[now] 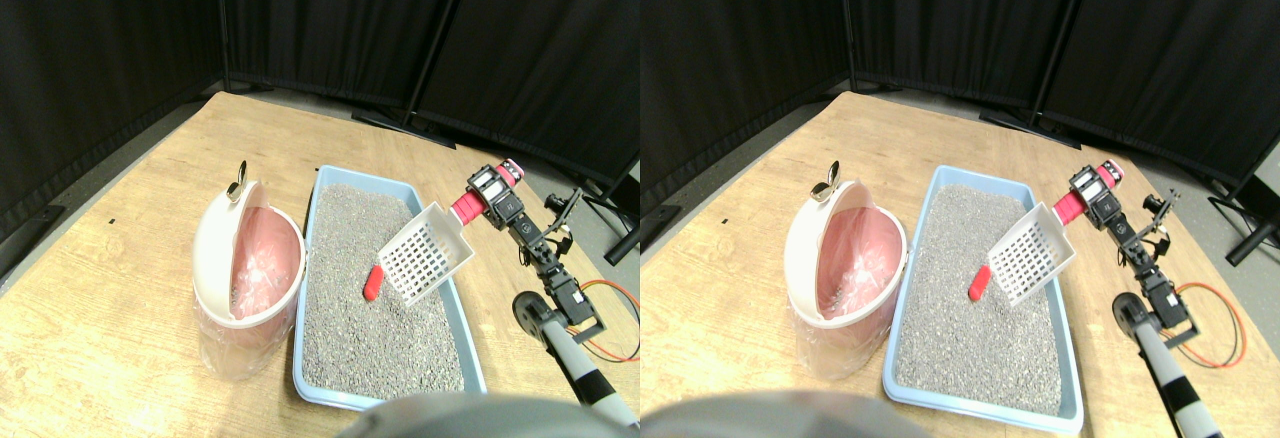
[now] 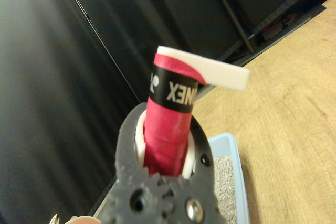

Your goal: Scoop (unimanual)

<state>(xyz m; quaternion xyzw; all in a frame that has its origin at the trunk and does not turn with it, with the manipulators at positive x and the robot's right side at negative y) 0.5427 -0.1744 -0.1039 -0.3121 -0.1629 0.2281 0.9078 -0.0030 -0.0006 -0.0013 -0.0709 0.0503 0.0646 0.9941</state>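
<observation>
Claw (image 1: 487, 196) clamped on scoop handle (image 1: 466, 205); wrist view confirms, jaws closed around red wrapped handle (image 2: 167, 135). Scoop (image 1: 424, 253) hanging down-left of claw, slotted head tilted, raised above litter (image 1: 375, 298), not touching it. Small red piece (image 1: 372, 283) lying on litter, just beside scoop's lower edge, further left and below claw. Blue tray (image 1: 455, 303) under scoop and claw's left side, filled with grey litter; tray corner also visible in wrist view (image 2: 231, 145). White bin (image 1: 215, 248) with pink liner (image 1: 262, 263) well left of claw, just beside tray's far wall, lid flipped up. Wooden surface (image 1: 130, 278) under everything. Black curtains (image 1: 330, 28) behind claw. Orange cable (image 1: 620, 313) on surface below-right of claw.
</observation>
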